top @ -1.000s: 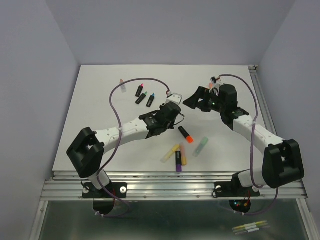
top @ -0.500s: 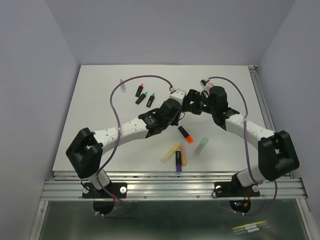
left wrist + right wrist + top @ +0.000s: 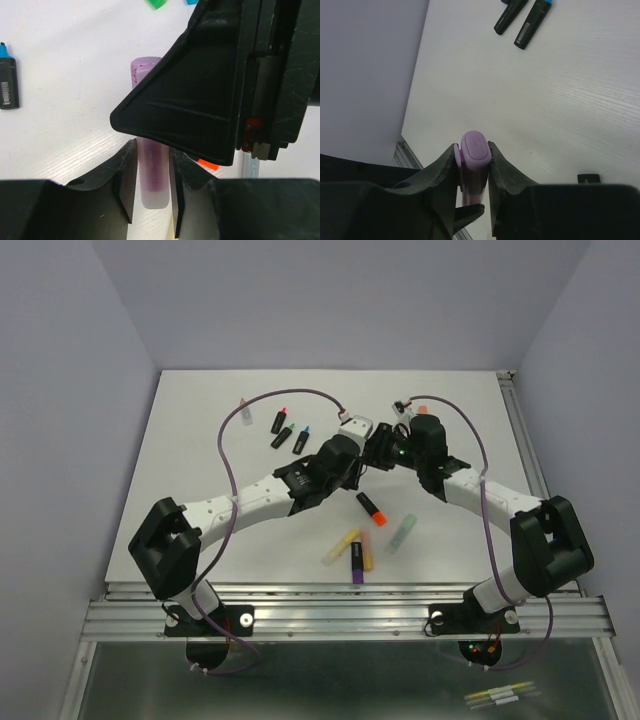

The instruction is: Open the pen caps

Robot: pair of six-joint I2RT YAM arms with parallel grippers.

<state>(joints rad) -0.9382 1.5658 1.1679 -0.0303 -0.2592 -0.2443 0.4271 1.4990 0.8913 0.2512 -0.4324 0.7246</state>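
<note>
Your left gripper (image 3: 151,161) grips the purple pen (image 3: 146,75); your right gripper (image 3: 473,155) is clamped on its cap (image 3: 473,144).

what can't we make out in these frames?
- Top view: the purple pen, hidden between the left gripper and the right gripper.
- Left wrist: the pen's middle, covered by the right gripper; the cap seam is unseen.
- Right wrist: the barrel below the cap, hidden by the left gripper.
- Left wrist: the green piece, cut off by the top edge.
</note>
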